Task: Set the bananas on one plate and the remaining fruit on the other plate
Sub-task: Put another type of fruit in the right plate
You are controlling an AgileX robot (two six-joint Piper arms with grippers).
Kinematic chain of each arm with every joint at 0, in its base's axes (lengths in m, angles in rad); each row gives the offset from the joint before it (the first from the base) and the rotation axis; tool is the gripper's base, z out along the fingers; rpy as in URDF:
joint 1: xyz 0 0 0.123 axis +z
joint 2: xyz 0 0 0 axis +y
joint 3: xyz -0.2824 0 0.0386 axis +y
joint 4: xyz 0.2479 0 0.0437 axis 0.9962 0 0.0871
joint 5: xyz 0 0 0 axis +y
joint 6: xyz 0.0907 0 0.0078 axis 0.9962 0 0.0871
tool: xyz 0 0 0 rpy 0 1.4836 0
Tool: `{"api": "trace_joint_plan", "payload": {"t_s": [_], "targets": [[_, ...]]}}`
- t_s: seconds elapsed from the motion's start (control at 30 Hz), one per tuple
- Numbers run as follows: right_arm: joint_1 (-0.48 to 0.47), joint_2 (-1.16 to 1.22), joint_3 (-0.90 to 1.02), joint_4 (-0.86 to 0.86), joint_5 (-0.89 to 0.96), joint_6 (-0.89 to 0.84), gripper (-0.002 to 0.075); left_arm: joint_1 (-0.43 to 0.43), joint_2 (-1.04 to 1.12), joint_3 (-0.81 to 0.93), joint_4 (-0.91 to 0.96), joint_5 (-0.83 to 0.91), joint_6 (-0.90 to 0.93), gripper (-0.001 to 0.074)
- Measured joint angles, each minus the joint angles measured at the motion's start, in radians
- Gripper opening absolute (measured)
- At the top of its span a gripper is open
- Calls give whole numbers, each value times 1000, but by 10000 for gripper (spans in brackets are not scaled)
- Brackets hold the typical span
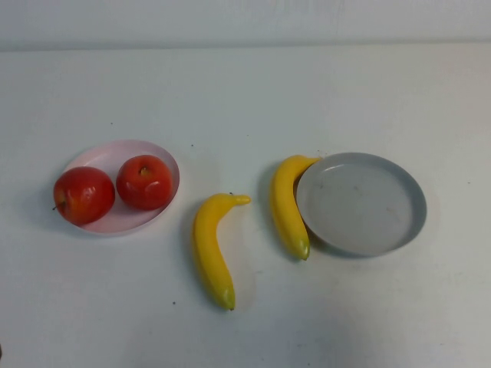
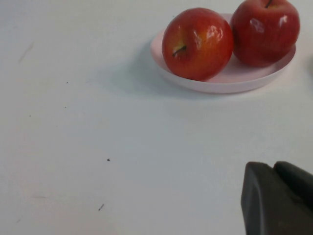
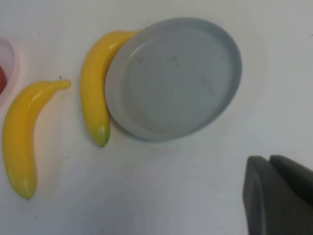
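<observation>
I see the grey plate (image 1: pixel 361 203) empty at right, the pink plate (image 1: pixel 123 186) at left carrying both apples (image 1: pixel 143 182). Two bananas (image 1: pixel 212 250) lie lengthwise near-to-far between them, one hugging the grey rim. Left gripper (image 2: pixel 279 196) and right gripper (image 3: pixel 281 193) hover clenched, empty.

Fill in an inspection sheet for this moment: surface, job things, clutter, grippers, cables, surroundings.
Surface: white table, a few small dark specks.
Job things: two apples on the pink plate; grey-blue plate empty; one banana against its rim, the other banana apart on the table.
Clutter: nothing seen.
Grippers: left gripper shut, near the pink plate; right gripper shut, near the grey-blue plate; neither holds anything.
Cables: nothing seen.
Surroundings: pale wall behind.
</observation>
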Motion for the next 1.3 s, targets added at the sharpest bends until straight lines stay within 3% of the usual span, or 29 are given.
{"api": "trace_joint_plan", "payload": {"t_s": [0.13,0.47,0.6,0.77,1.17,1.3], "targets": [[55,203,-117,-7,34,-30,-18,0,0,0,0,0,0,4],[518,650,-482,-202,46,96,-18,0,0,0,2,0,0,4],[630,843,-681,-247,150,108,-18,0,0,0,2,0,0,4],[686,1027,-879,-296,277,179,23,0,0,0,2,0,0,4],[695,1307,-1201,-430,403,292,336,0,0,0,2,0,0,4],[695,1334,-1228,-446,399,298,370,0,0,0,2,0,0,4]]}}
